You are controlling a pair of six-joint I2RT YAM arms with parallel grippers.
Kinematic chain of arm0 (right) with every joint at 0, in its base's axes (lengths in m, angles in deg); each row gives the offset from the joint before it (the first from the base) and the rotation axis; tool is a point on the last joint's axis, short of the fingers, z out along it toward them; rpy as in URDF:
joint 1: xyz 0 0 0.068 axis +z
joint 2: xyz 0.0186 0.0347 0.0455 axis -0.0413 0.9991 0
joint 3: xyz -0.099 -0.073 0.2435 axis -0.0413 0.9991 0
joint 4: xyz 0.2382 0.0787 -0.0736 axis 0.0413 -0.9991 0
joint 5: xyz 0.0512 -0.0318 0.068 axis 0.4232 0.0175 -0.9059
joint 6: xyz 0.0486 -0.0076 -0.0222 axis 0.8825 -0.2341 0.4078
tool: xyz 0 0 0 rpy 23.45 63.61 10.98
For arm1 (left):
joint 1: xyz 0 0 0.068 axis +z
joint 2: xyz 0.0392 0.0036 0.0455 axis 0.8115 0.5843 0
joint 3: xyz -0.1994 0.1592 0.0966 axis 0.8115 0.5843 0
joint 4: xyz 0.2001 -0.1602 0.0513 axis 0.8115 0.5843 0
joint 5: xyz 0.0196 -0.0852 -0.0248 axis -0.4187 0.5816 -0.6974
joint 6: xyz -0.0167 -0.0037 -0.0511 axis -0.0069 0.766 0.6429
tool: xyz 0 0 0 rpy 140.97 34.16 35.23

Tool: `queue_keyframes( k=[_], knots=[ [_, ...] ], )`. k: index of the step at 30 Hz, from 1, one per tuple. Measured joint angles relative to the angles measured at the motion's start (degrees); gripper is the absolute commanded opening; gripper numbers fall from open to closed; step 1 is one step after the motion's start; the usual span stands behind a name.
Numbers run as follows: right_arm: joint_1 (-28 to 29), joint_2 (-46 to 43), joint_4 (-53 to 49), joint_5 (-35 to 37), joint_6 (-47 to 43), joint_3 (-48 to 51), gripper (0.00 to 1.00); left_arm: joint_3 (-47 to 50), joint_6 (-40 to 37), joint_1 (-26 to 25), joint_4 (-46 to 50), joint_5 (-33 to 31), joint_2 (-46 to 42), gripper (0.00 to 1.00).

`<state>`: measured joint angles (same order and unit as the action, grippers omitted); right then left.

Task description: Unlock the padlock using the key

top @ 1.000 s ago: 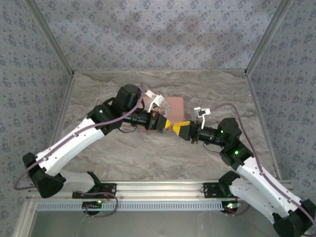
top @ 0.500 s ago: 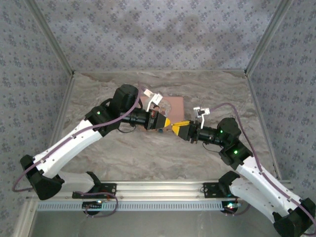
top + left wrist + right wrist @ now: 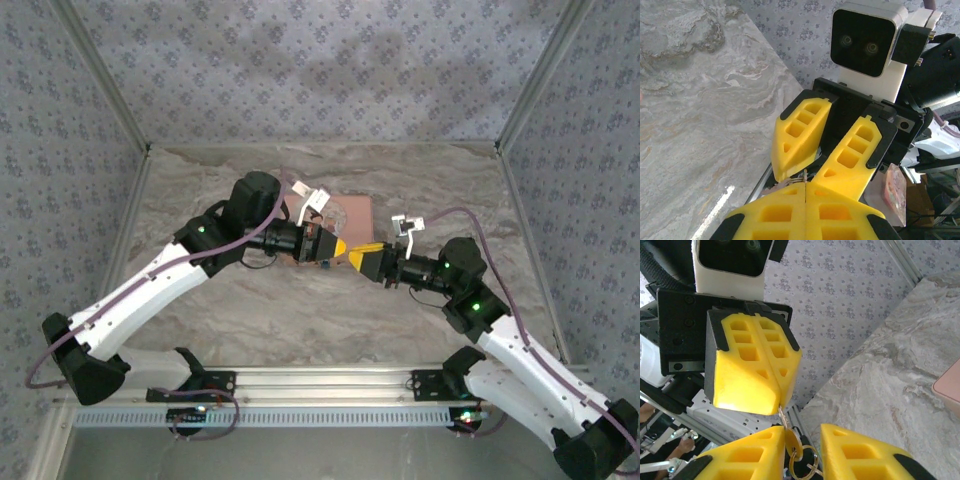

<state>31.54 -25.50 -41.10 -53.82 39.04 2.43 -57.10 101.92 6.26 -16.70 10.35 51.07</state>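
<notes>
- Two-handed work, likely passing the key [image 3: 791,440] from one side to the other, up in the air above the table [image 3: 300,310].
- Pinching the thin end of the key with the left gripper [image 3: 776,405], both yellow fingers pressed tight together on it.
- Hanging the right gripper [image 3: 804,433] just under it, fingers spread apart, with the gold key head and its ring [image 3: 801,459] dangling in the gap.
- Doing this well, at a guess: closing slowly on the flat gold head, lining up straight, letting go with the left side last, and not tugging the ring.
- Looking farther back to the pink pad [image 3: 358,213] on the table, and not being able to tell if the padlock is lying there.
</notes>
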Motion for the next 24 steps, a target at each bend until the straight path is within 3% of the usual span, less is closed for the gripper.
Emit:
queue_keyframes(
  k=[6,24],
  knots=[
    [0.2,0.0,0.6,0.1,0.1,-0.1,0.00,0.2,0.0,0.3,-0.2,-0.4,-0.2,0.00],
    [0.0,-1.2,0.3,0.9,0.3,-0.1,0.00,2.9,1.0,0.3,-3.1,-0.4,-1.9,0.00]
  ],
)
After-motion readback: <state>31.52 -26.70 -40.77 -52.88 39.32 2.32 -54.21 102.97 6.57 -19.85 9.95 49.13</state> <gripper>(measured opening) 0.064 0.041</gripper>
